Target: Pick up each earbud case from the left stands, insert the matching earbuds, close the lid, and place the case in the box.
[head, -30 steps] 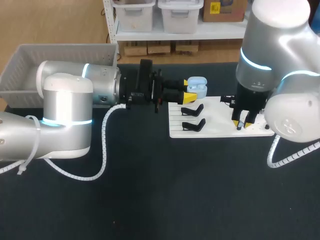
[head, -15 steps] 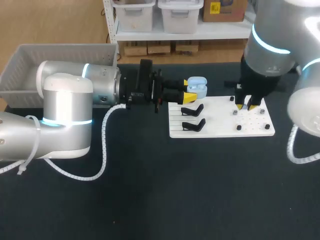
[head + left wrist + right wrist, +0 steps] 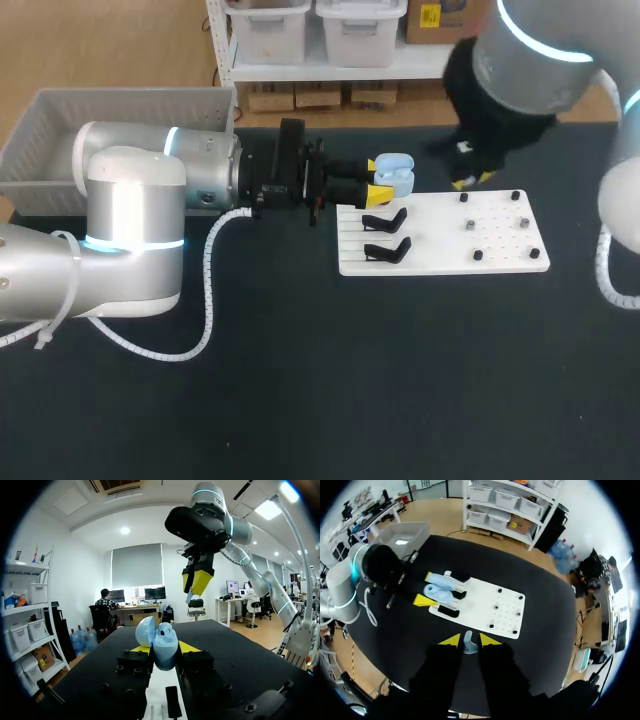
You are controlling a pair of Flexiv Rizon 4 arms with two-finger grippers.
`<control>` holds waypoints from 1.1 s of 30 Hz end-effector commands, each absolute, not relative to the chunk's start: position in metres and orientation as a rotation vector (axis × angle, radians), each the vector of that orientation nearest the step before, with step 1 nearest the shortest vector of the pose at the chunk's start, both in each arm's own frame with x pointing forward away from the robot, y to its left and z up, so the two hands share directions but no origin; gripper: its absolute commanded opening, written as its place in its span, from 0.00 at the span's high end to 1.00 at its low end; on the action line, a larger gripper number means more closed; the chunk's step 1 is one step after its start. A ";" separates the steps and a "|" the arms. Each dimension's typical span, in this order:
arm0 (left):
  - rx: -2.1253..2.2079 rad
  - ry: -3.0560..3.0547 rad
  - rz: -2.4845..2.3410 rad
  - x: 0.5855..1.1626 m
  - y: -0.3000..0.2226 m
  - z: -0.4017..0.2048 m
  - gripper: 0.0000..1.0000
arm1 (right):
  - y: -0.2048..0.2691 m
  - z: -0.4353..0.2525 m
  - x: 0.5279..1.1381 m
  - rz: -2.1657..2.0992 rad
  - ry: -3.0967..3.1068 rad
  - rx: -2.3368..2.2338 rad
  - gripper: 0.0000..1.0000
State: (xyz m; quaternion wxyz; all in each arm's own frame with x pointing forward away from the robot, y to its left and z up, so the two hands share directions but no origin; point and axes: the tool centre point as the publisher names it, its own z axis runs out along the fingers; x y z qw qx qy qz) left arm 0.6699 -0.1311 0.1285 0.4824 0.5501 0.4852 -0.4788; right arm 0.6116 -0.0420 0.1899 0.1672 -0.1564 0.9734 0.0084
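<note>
No words, numbers or signs clear enough to read on anything on the table.

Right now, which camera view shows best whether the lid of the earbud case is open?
The left wrist view: the earbud case sits close, held in the left gripper, lid plainly raised. The head view shows it small, from above. The right wrist view shows it far off, beyond the earbud in the right gripper.
</note>
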 end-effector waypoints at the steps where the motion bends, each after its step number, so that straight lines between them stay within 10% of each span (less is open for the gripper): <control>1: 1.341 1.184 -1.166 0.670 -0.131 0.128 1.00 | -0.023 0.195 0.622 0.034 2.811 -0.531 1.00; 33: 1.341 1.184 -1.166 0.670 -0.131 0.128 1.00 | 0.022 0.188 0.646 -0.099 2.882 -0.905 1.00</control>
